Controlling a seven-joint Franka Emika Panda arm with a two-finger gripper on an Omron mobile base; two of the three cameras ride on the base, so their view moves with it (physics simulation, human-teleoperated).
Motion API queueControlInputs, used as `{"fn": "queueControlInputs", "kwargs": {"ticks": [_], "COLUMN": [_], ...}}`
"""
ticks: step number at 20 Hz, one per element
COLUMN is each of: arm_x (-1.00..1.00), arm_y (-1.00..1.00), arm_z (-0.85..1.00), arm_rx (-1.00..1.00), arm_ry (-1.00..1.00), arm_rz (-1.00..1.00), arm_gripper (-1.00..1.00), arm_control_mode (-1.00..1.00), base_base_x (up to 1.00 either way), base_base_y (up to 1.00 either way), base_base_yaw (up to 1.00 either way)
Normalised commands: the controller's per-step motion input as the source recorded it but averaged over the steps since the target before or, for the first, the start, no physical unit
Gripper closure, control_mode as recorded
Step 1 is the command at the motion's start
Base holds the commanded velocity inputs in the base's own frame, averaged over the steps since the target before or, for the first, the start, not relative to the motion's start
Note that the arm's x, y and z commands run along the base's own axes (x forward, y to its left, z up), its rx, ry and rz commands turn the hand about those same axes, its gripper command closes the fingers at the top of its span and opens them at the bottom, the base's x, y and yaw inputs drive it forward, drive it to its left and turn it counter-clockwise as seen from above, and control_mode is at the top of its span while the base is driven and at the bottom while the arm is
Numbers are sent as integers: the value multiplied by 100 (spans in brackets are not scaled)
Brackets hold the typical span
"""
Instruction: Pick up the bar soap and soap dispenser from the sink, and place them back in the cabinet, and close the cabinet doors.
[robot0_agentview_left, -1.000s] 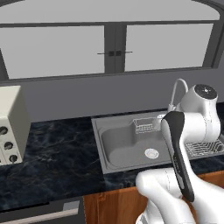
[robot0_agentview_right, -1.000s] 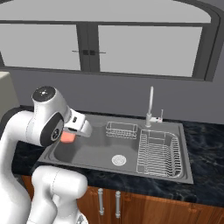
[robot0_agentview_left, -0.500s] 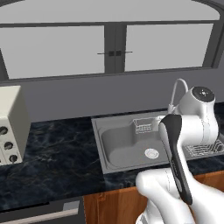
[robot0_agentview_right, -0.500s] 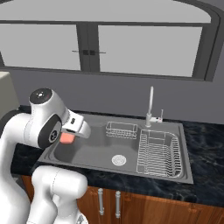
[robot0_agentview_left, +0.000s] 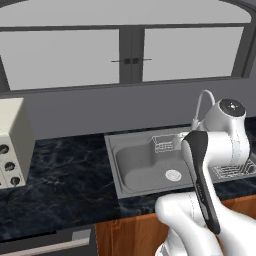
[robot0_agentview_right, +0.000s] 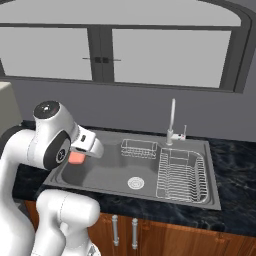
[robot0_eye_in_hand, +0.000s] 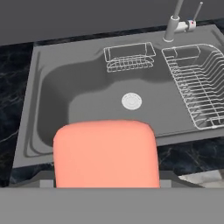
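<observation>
My gripper (robot0_agentview_right: 80, 154) is shut on the bar soap (robot0_agentview_right: 76, 159), a flat salmon-orange block, and holds it above the left end of the sink (robot0_agentview_right: 107, 172). In the hand view the bar soap (robot0_eye_in_hand: 106, 153) fills the lower middle and hides my fingertips, with the grey sink (robot0_eye_in_hand: 57, 87) and its round drain (robot0_eye_in_hand: 131, 100) below it. In the left base view my own arm stands in front of the sink (robot0_agentview_left: 140, 167). The soap dispenser is out of view; the cabinet and the cabinet doors are below the sink.
A wire dish rack (robot0_agentview_right: 181, 172) lies in the sink's right part, a small wire basket (robot0_agentview_right: 138, 148) at its back and a silver faucet (robot0_agentview_right: 171, 120) behind. Dark marble counter (robot0_agentview_left: 65, 175) runs left to a cream appliance (robot0_agentview_left: 11, 150). A grey window spans the wall.
The arm has shifted slightly to the left with the bar soap still gripped. Nothing else has moved.
</observation>
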Motion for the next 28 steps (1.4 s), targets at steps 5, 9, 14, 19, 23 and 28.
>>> {"fn": "queueControlInputs", "kwargs": {"ticks": [5, 9, 14, 19, 23, 28], "arm_x": [0, 0, 0, 0, 0, 0], "arm_y": [0, 0, 0, 0, 0, 0], "arm_z": [0, 0, 0, 0, 0, 0], "arm_rx": [0, 0, 0, 0, 0, 0], "arm_ry": [0, 0, 0, 0, 0, 0], "arm_rz": [0, 0, 0, 0, 0, 0], "arm_gripper": [100, 100, 100, 100, 100, 100], "arm_control_mode": [100, 100, 100, 100, 100, 100], "base_base_x": [-49, -50, -44, -12, 0, 0], "base_base_y": [-17, -17, -25, -52, -60, -60], "base_base_yaw": [1, 0, -3, -5, 0, 0]}}
